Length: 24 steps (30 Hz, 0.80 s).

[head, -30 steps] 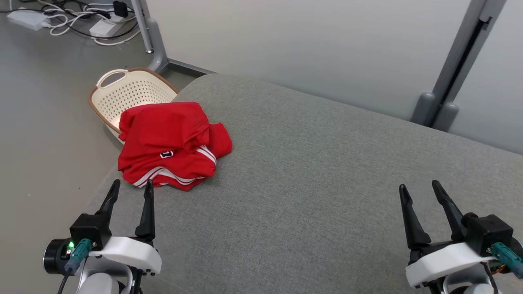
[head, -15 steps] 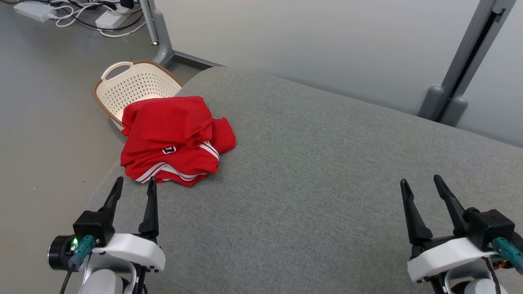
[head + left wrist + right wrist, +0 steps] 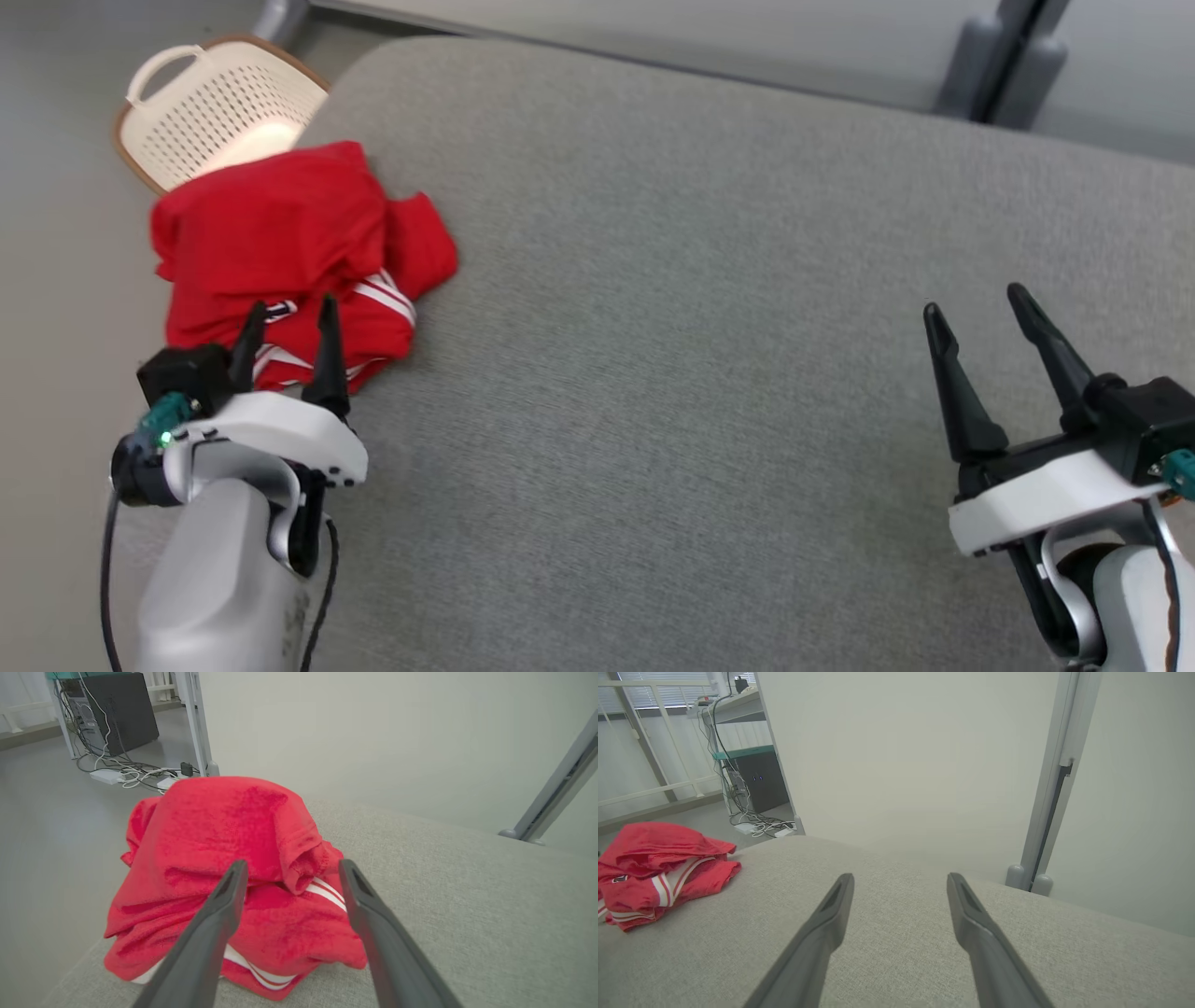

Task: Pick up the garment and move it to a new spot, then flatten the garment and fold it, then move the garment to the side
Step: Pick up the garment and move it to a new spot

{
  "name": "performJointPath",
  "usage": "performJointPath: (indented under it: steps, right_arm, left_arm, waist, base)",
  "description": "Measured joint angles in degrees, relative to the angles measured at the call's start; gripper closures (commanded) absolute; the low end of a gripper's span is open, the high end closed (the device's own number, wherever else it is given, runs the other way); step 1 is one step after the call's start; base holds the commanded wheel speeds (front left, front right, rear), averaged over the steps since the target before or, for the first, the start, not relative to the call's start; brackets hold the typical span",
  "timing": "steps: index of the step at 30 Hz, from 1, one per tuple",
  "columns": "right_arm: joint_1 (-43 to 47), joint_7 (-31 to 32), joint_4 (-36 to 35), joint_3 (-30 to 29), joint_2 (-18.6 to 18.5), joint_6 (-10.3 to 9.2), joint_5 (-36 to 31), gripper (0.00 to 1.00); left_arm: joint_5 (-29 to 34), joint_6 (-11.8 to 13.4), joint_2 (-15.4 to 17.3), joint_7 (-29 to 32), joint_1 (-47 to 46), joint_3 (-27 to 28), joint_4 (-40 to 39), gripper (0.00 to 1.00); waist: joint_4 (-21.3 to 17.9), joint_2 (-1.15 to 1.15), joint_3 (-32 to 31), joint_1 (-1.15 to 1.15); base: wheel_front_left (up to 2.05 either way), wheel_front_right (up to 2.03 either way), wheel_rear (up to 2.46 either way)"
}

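Note:
The garment [image 3: 280, 233] is a crumpled red shirt with white stripes, lying in a heap at the left end of the grey cushioned surface [image 3: 700, 327]. My left gripper [image 3: 291, 313] is open, its tips over the heap's near edge; in the left wrist view the garment [image 3: 243, 858] sits just beyond the left gripper [image 3: 289, 868], with nothing between the fingers. My right gripper [image 3: 976, 308] is open at the right, well away from the cloth, over bare cushion. The right wrist view shows the right gripper [image 3: 901, 879] empty and the garment [image 3: 658, 868] far left.
A cream perforated laundry basket [image 3: 201, 103] stands on the floor behind the garment, off the cushion's left end. Grey partition posts [image 3: 999, 56] rise behind the cushion. Cables and a power strip [image 3: 135, 777] lie on the floor beyond.
The head camera has tilted down and shifted, so the whole picture moved. My left gripper has advanced to the garment's near edge. Both grippers stay open.

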Motion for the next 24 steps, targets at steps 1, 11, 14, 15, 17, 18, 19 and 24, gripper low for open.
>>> performJointPath:
  steps: [1, 11, 14, 15, 17, 18, 19, 24]
  right_arm:
    - [-0.35, 0.07, -0.10, -0.07, -0.30, 0.00, 0.03, 0.00]
    - [-1.82, -0.02, -0.03, -1.00, -1.62, 0.00, 0.57, 0.00]
    - [-1.82, -0.03, 0.04, -1.41, -1.68, 0.00, 0.57, 0.00]
    - [-1.82, -0.05, 0.10, -1.59, -1.70, 0.00, 0.58, 0.00]
    - [-1.72, -0.13, 0.25, -1.82, -1.49, 0.00, 0.79, 0.00]
    - [-1.72, -0.15, 0.24, -1.89, -1.37, 0.00, 0.90, 0.00]
    - [-1.72, -0.30, 0.33, -1.94, -1.33, 0.00, 0.93, 0.00]
    - [-0.73, -1.07, 1.20, -2.30, -0.36, 0.00, 1.18, 0.00]
  left_arm:
    - [-0.36, -0.01, 0.18, 0.00, -1.41, 0.49, 2.07, 0.00]
    - [-2.63, -0.09, 3.78, -0.01, -10.58, 4.71, 14.99, 0.60]
    - [-2.61, -0.09, 4.32, 0.00, -10.93, 5.98, 13.86, 1.00]
    - [-2.52, -0.09, 4.38, 0.00, -10.91, 6.38, 13.00, 1.00]
    - [-2.08, -0.09, 4.66, 0.00, -10.49, 7.21, 10.56, 1.00]
    - [-1.52, -0.09, 4.79, 0.00, -9.93, 7.50, 9.01, 1.00]
    - [-1.21, -0.02, 4.76, 0.00, -9.34, 7.89, 7.42, 1.00]
    - [1.66, 0.60, 4.25, -0.01, -5.13, 9.45, -2.04, 1.00]
  waist:
    - [-0.54, 0.00, 1.10, 0.00]
    - [-5.24, 0.00, 8.37, 0.00]
    - [-5.51, 0.00, 8.66, 0.00]
    - [-5.41, 0.00, 8.52, 0.00]
    - [-5.18, 0.00, 7.96, 0.00]
    - [-5.08, 0.00, 7.68, 0.00]
    - [-5.00, 0.00, 7.34, 0.00]
    - [-4.75, 0.00, 4.55, 0.00]
  base:
    - [0.00, 0.00, 0.00]
    - [0.00, 0.00, 0.00]
    - [0.00, 0.00, 0.00]
    - [0.00, 0.00, 0.00]
    - [0.00, 0.00, 0.00]
    - [0.00, 0.00, 0.00]
    - [0.00, 0.00, 0.00]
    - [0.00, 0.00, 0.00]
